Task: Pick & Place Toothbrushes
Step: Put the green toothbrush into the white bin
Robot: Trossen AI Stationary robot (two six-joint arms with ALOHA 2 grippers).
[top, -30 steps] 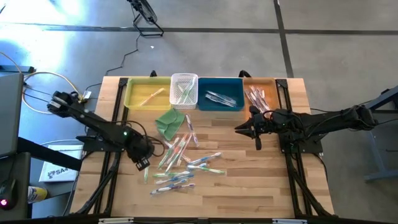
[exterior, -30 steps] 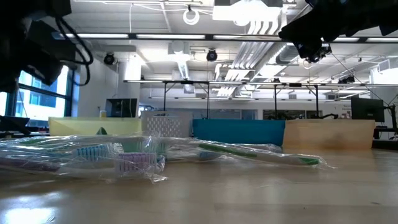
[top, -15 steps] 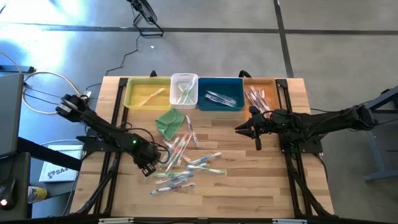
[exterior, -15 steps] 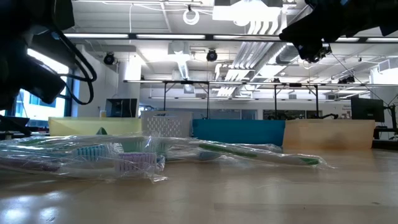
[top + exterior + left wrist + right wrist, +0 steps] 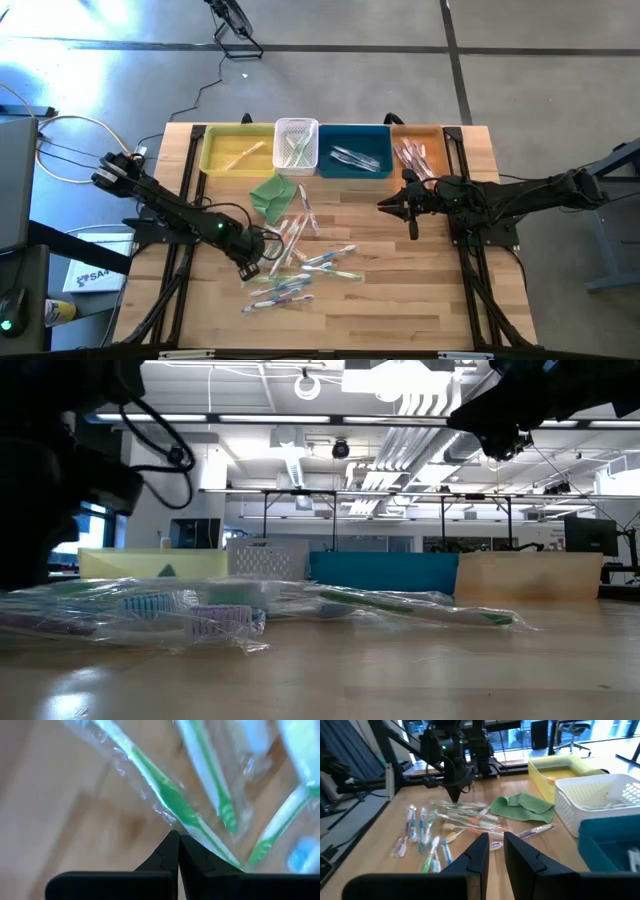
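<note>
1. The left gripper (image 5: pixel 250 268) has its fingers pressed together with nothing between them; in its wrist view the closed tips meet just over a green toothbrush (image 5: pixel 175 802) in a clear wrapper.
2. Just beyond those tips and to either side lie the rest of the loose toothbrushes (image 5: pixel 295 258), scattered and overlapping on the table (image 5: pixel 400 300), with a folded green cloth (image 5: pixel 273 195) a little farther off toward the bins.
3. The wrappers look thin, light and slippery, so a sleeve alone would likely crumple or slide out; the stiff handle inside is the better hold, taken mid-length across its narrow width.
4. The fingers must part before descending, and neighbouring sticks may drag along.
5. Farther out stand the yellow bin (image 5: pixel 235 150), white basket (image 5: pixel 296 145), blue bin (image 5: pixel 355 152) and orange bin (image 5: pixel 420 150), each already holding brushes.
6. The right gripper (image 5: pixel 385 207) waits above bare table near the blue bin, fingers slightly apart, empty.
</note>
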